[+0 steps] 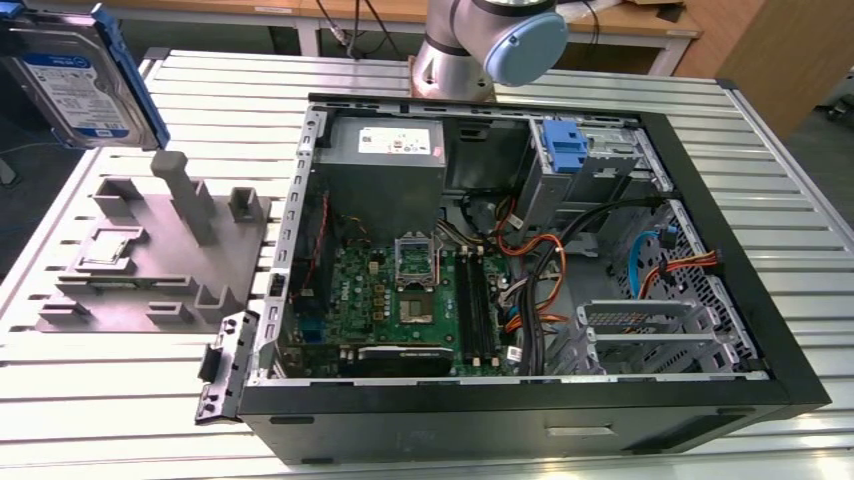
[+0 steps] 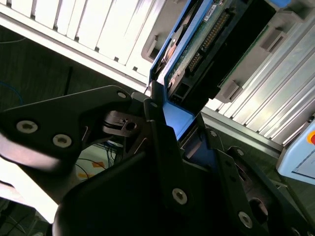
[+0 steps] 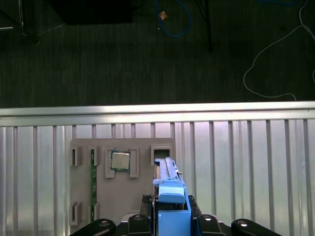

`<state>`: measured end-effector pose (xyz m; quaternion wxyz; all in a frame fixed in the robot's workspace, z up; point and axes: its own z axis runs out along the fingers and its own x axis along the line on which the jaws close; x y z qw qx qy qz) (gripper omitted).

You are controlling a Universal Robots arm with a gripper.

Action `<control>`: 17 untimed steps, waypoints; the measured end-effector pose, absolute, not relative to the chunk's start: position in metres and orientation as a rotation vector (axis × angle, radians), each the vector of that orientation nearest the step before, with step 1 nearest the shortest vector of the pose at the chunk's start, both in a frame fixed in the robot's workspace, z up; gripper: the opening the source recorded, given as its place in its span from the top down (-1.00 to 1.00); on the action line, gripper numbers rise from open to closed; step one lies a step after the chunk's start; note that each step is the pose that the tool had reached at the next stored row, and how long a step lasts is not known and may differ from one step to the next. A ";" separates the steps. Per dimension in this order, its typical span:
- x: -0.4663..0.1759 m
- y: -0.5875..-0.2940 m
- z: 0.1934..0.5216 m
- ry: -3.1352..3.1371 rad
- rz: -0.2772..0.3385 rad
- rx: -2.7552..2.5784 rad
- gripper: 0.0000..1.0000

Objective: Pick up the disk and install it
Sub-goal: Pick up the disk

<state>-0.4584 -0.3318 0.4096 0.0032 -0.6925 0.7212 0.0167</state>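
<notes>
I've got the gripper [image 3: 172,212] clamped tight on the flat rectangular silver-grey disk [image 1: 74,80] with its white-and-blue label and blue plastic carrier frame. In the second wrist view the black fingers [image 2: 162,147] pinch the end of that blue frame, and the disk's circuit-board side and connector row show beyond them. In the exterior view the disk hangs in the air, on edge and a little tilted, at the far corner on the exterior view's left. It's above the far end of the grey moulded fixture block [image 1: 147,250] and well apart from the open black computer case [image 1: 534,415]. The case lies on its side mid-table on the ribbed aluminium slat table [image 1: 787,230], green motherboard [image 1: 400,290] facing up, a narrow upright blue bracket [image 1: 567,150] in its far bay. The grey arm base [image 1: 487,45] stands just beyond it. In the first wrist view a small square silver chip [image 3: 120,160] sits in a fixture pocket. Past the table edge there's dark carpet [image 3: 98,59] with loose cables [image 3: 173,32], and wooden furniture [image 1: 754,40] at the exterior view's far right.
</notes>
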 end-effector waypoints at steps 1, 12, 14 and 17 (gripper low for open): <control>-0.458 -0.332 0.410 2.261 0.052 -2.171 0.27; -0.458 -0.332 0.417 2.261 0.052 -2.171 0.27; -0.458 -0.332 0.419 2.261 0.052 -2.171 0.27; -0.458 -0.332 0.422 2.261 0.052 -2.171 0.27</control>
